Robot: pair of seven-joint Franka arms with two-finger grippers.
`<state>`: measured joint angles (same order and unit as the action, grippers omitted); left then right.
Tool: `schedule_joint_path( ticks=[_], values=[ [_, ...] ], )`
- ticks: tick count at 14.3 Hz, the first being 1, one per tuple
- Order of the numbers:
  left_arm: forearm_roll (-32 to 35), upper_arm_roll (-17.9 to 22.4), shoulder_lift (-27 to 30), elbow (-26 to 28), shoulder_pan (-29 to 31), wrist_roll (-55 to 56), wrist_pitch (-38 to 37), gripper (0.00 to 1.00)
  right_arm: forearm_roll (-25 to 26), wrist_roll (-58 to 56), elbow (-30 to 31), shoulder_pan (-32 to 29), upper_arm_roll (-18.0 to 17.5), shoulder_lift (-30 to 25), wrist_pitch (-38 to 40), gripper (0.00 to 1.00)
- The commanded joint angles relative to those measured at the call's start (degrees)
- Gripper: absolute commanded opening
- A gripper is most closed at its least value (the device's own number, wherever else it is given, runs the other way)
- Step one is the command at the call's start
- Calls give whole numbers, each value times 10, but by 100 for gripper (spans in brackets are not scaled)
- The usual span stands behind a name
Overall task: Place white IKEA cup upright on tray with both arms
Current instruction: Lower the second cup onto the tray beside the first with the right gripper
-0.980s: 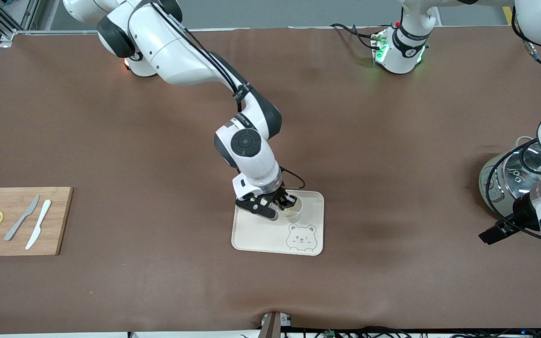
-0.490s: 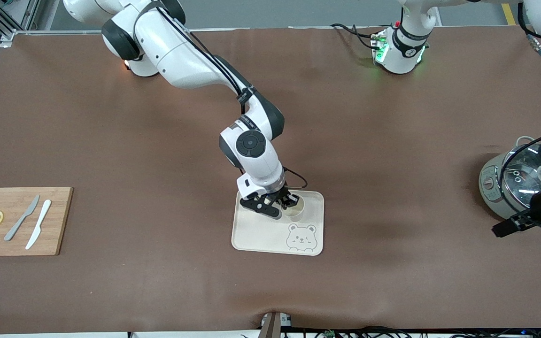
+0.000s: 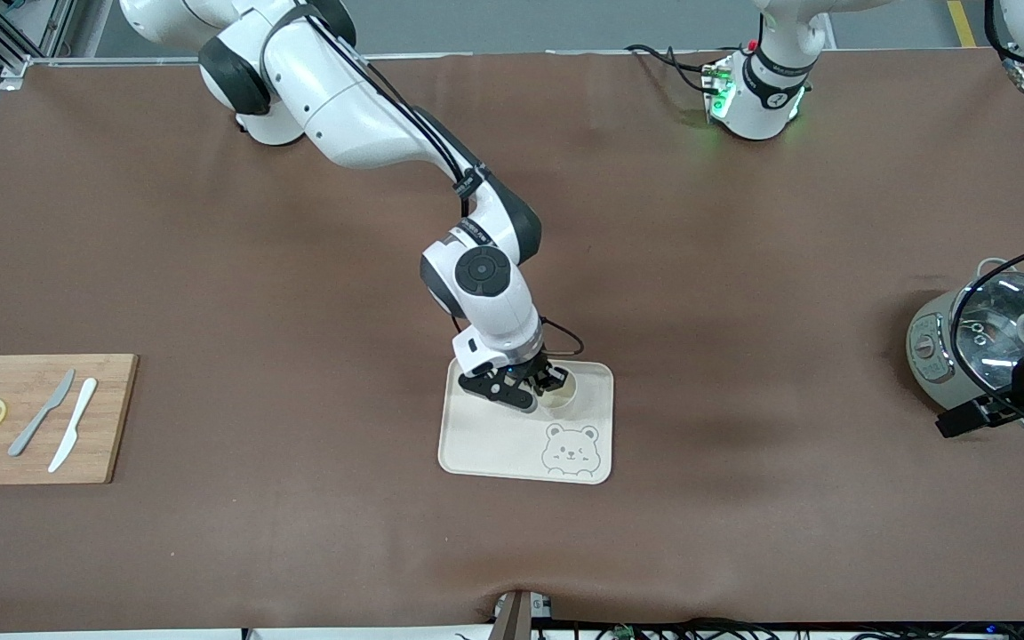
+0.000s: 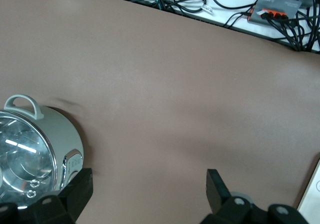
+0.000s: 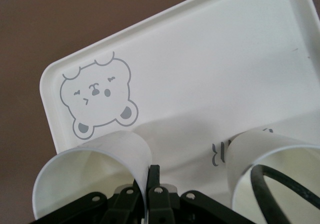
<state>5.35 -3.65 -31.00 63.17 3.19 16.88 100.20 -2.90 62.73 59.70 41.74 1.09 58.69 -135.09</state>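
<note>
The white cup [image 3: 560, 403] stands upright on the cream bear tray [image 3: 485, 444], at the corner farther from the front camera toward the left arm's end. My right gripper [image 3: 544, 388] is shut on the cup's wall, one finger inside the rim and one outside. In the right wrist view the cup [image 5: 115, 154] is pinched by the gripper [image 5: 150, 179] over the tray [image 5: 225, 59], near the bear drawing [image 5: 97, 99]. A second white rounded shape [image 5: 260, 154] crossed by a black cable shows beside it; I cannot tell what it is. My left gripper [image 3: 956, 420] is open and empty over bare table [image 4: 147, 194].
A pale grey-green electric pot with a glass lid [image 3: 979, 347] stands at the left arm's end, next to the left gripper; it also shows in the left wrist view [image 4: 35, 149]. A wooden cutting board [image 3: 41, 444] with lemon slices and two knives lies at the right arm's end.
The right arm has shifted slightly, its gripper still on the cup over the tray. The left arm has drawn back toward its end of the table, uncovering the pot.
</note>
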Motion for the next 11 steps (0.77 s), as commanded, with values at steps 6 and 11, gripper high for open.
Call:
schedule_joint_path(
  ticks=[6,11],
  values=[
    [6,-3,11,10,1,-13,-18,100,5,14,-20,4,11,12,-4,0],
    [-10,-4,18,9,36,-105,-26,100,4,14,-20,1,11,12,-4,85]
  ],
)
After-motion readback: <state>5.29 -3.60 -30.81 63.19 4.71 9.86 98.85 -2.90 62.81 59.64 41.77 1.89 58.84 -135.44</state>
